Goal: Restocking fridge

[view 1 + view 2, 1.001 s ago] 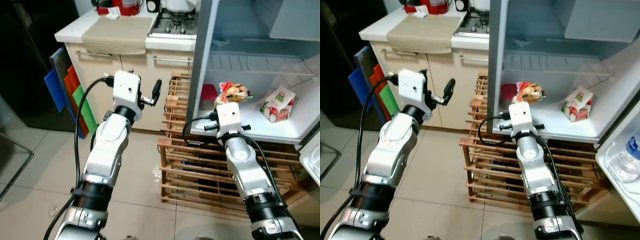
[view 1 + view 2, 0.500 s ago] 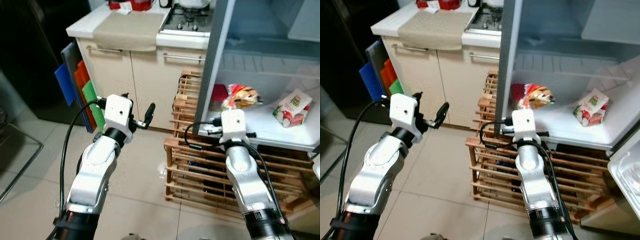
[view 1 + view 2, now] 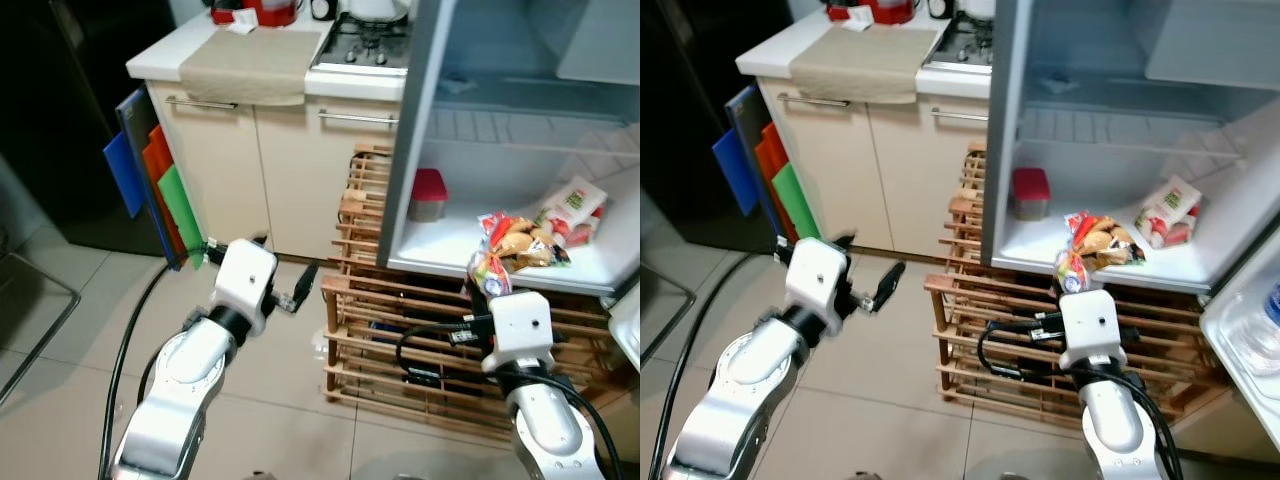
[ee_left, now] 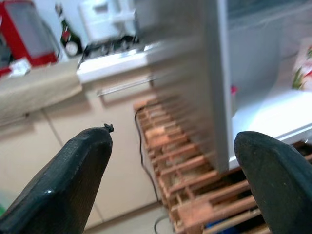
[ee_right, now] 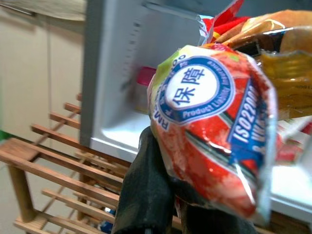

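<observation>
Your right gripper (image 5: 161,195) is clamping its jaws on the snack bag (image 3: 1095,243), holding it at the front edge of the open fridge's white shelf (image 3: 1200,265). Your left gripper (image 4: 170,180) is hovering with jaws apart before the wooden rack (image 3: 400,340).

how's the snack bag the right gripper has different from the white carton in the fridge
The snack bag is clear crinkly plastic showing golden pieces, with red print; the white carton is an opaque box with red and green print.

The snack bag is clamped in the right gripper at the shelf's front edge; the white carton lies tilted and untouched farther back on the fridge shelf.

The snack bag looks bulkier than the white carton.

Both are over the same shelf.
</observation>
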### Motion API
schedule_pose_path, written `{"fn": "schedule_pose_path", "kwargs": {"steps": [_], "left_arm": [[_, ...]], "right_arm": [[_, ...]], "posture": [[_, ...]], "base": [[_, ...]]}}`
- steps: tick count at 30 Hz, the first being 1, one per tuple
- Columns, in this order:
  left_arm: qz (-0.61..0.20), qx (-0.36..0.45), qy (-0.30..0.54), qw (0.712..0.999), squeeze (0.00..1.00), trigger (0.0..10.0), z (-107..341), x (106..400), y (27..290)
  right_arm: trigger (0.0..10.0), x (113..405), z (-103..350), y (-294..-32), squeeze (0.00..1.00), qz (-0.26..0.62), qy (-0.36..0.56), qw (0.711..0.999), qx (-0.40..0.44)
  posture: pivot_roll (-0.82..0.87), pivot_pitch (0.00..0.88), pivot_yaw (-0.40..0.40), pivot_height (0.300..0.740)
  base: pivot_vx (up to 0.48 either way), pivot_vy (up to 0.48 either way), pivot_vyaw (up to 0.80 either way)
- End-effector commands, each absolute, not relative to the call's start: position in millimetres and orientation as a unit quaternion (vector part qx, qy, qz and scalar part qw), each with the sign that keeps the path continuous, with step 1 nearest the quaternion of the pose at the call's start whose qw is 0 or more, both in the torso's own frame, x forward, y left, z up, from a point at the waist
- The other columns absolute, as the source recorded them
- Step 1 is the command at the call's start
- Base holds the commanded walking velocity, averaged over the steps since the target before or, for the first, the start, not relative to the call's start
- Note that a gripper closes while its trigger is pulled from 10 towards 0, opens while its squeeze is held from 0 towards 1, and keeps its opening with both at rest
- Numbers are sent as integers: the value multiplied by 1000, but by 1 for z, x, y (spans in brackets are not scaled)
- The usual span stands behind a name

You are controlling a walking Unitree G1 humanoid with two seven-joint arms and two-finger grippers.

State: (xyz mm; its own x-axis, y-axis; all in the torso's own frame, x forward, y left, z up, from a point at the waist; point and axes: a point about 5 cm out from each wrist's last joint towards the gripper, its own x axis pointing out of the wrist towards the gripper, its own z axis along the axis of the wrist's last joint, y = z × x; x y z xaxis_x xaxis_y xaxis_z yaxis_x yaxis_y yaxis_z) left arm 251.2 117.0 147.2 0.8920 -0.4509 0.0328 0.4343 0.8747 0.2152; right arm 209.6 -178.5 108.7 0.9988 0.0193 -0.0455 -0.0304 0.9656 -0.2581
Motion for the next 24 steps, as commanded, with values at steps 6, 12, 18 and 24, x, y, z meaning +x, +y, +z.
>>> {"fn": "schedule_pose_path", "kwargs": {"steps": [6, 12, 18, 24], "left_arm": [[-221, 86, -54, 970, 0, 10000, 156, 264, 121], [-216, 74, -58, 972, 0, 10000, 157, 270, 121], [-210, 67, -67, 973, 0, 10000, 160, 272, 122], [-196, 59, -105, 973, 0, 10000, 173, 273, 121]], "right_arm": [[0, 227, 114, -174, 0, 18, 12, 992, -121], [0, 236, 116, -170, 0, 31, 3, 992, -126], [0, 242, 117, -169, 0, 34, 2, 991, -131], [0, 248, 114, -166, 0, 47, 11, 990, -130]], "posture": [[-84, 0, 62, 740], [-85, 0, 67, 740], [-85, 0, 65, 740], [-85, 0, 57, 740]], "base": [[380, 0, 0], [472, 0, 0], [480, 0, 0], [251, 0, 0]]}}
